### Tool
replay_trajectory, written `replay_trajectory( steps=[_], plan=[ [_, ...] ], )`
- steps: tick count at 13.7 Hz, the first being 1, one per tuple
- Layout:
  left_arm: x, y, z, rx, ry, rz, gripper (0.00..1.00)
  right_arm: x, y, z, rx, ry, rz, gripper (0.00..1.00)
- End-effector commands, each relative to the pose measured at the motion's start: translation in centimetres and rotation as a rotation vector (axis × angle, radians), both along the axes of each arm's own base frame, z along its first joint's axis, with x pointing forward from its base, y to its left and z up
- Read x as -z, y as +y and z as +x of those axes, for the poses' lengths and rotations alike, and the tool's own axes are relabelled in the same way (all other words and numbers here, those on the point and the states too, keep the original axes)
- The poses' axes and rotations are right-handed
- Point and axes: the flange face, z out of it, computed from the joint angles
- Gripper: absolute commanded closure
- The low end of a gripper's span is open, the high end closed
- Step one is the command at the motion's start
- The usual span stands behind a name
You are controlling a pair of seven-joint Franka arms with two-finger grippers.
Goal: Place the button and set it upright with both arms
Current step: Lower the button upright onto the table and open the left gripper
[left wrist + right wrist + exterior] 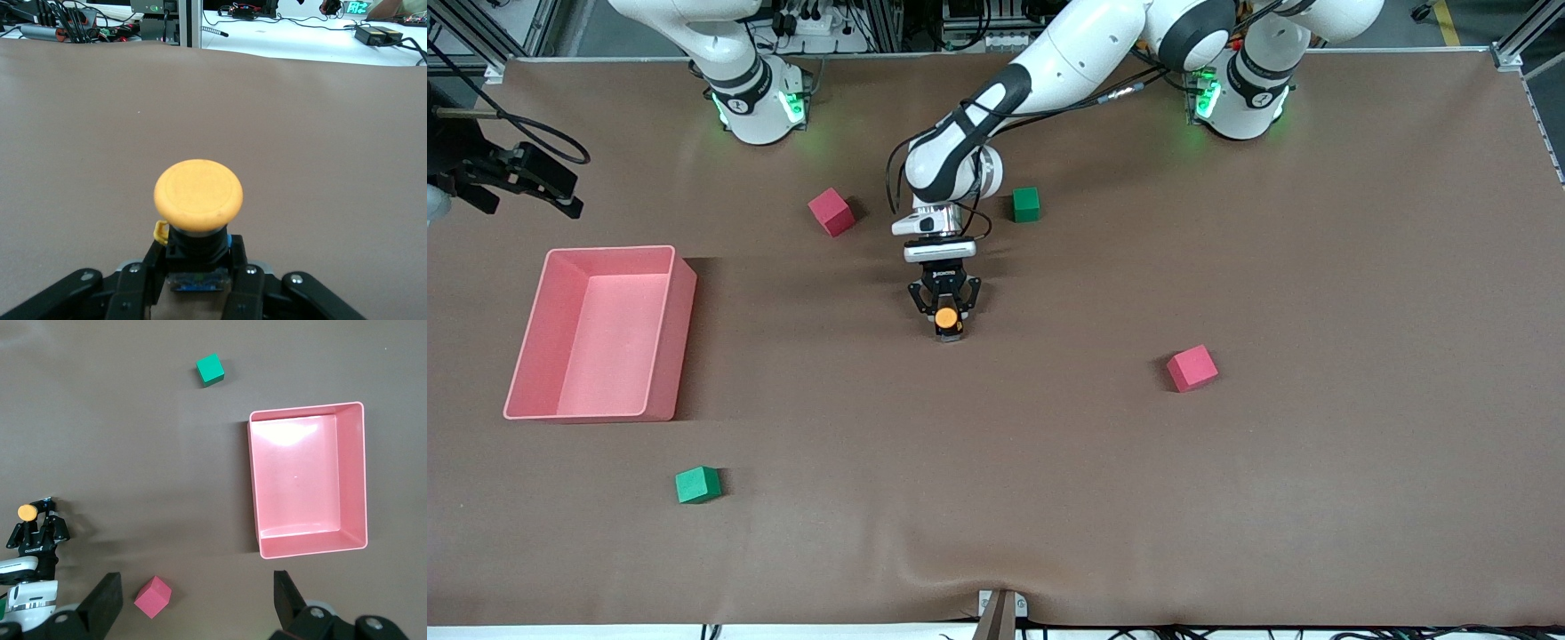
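The button (946, 316) has a round orange cap on a black body with a bluish end. My left gripper (947, 327) is shut on its black body and holds it cap-up, low over the middle of the brown table. I cannot tell whether its bluish end touches the table. In the left wrist view the cap (198, 195) stands above the fingers (143, 280). My right gripper (197, 607) is open and empty, high over the table near the pink bin. It shows as a black shape (534, 182) at the front view's edge. The right wrist view also shows the button (27, 512).
A pink bin (667, 338) stands toward the right arm's end, also in the right wrist view (253, 480). Red cubes (831, 212) (1192, 368) and green cubes (1026, 204) (697, 484) lie scattered. The right wrist view shows a red cube (153, 597) and a green cube (210, 369).
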Motion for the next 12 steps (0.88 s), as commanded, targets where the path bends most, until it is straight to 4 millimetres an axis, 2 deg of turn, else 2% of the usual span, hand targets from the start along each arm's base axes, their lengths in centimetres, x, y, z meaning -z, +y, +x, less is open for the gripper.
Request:
replay_trajectory(
  steps=[1,2,3,7,8,10,12],
  plan=[
    [-0.2,-0.4,-0.3,-0.006,-0.053,-0.005,1.0,-0.4,-0.4,0.4,0.0,-0.005,0.009,0.0],
    [-0.6,-0.4,-0.4,-0.012,-0.048,-0.009,1.0,-0.4,-0.3,0.4,-0.001,-0.005,0.023,0.0],
    [-0.2,-0.3,-0.3,-0.01,-0.048,0.0,0.01,-0.4,-0.5,0.4,0.004,-0.004,0.035,0.0],
    [-0.9,-0.7,-1.2,-0.041,-0.004,-0.023,0.0,-0.5,-0.6,0.4,0.005,-0.004,0.039,0.0],
    [-1.1,-1.2,-2.3,-0.066,0.047,-0.041,0.0,-0.5,-0.6,0.4,0.005,-0.004,0.039,0.0],
    [-2.9,-2.5,-4.5,-0.086,0.157,-0.035,0.0,-0.5,-0.6,0.4,0.005,-0.004,0.037,0.0],
    [-4.6,-2.9,-5.5,-0.126,0.248,0.004,0.0,-0.4,-0.6,0.4,0.005,-0.003,0.037,0.0]
  ],
)
